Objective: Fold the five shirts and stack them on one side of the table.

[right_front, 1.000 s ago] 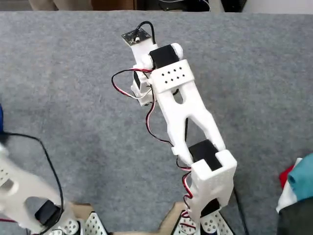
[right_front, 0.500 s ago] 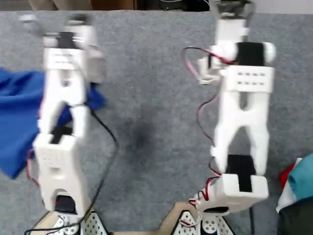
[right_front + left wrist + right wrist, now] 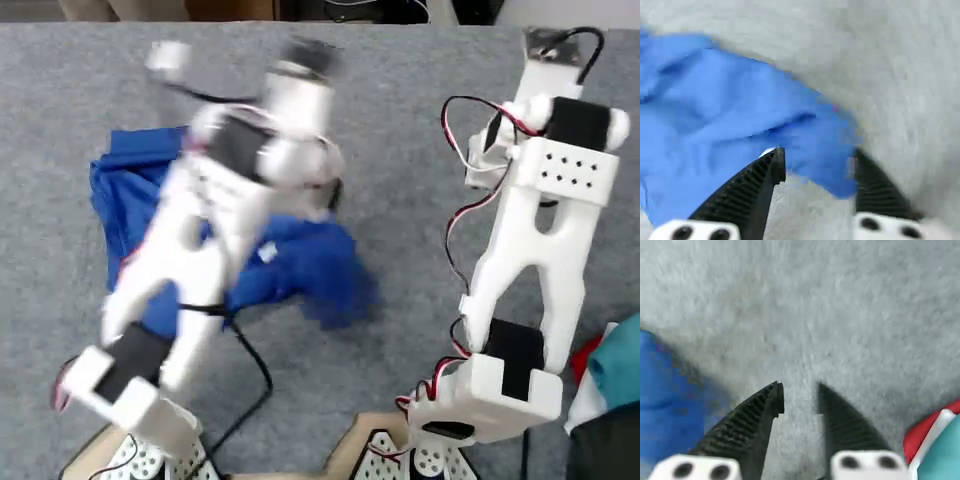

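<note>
Grey table (image 3: 400, 90), blurred left pincer (image 3: 815, 165) spread over blue shirt (image 3: 715, 100), right pincer (image 3: 799, 395) ajar

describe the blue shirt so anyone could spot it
Start at the grey table. On its left half, under the left arm, lies the blue shirt, crumpled and unfolded. It is the sole solid blue cloth; the clothes pile at the right edge is teal, red and white.

A crumpled blue shirt (image 3: 320, 270) lies left of centre, other shirts (image 3: 612, 370) heaped at the right edge.
</note>
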Available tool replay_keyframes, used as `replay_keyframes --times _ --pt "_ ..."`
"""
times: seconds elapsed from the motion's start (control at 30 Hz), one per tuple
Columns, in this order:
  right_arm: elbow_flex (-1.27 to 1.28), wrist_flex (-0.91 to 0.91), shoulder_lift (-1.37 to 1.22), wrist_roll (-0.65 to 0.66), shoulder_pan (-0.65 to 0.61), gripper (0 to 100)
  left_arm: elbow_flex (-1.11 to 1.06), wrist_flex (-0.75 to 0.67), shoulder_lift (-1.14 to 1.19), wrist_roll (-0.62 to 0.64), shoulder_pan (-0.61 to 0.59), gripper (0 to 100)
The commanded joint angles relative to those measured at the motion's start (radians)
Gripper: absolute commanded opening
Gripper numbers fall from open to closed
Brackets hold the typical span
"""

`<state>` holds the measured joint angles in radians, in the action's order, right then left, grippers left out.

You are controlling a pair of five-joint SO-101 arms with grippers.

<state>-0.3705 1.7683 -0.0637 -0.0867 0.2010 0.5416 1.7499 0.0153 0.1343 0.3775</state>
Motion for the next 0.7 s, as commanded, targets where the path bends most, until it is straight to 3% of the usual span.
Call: replay_keyframes --times 0.0,0.07,0.17,0.27,0.4,0.67 --pt "0.015 0.015 0.065 0.014 -0.107 39.0 -0.025 0.011 -0.159 0.021 -0.273 36" --pt "0.015 0.008 0.064 0.014 -0.2 45.3 -0.08 0.009 -0.203 -0.02 -0.456 36" --pt "-0.007 -0.025 0.047 0.012 -0.383 46.8 -0.206 -0.018 -0.194 -0.104 -0.681 36" --pt "-0.061 -0.103 -0.007 0.005 -0.562 46.8 -0.393 -0.164 -0.134 -0.17 -0.836 36" --pt "-0.176 -0.195 -0.174 0.002 -0.745 46.8 -0.64 -0.385 -0.036 -0.183 -0.965 36" --pt "-0.619 -0.404 -0.684 -0.227 -0.863 46.8 -0.881 -0.411 0.024 -0.184 -1.089 36"
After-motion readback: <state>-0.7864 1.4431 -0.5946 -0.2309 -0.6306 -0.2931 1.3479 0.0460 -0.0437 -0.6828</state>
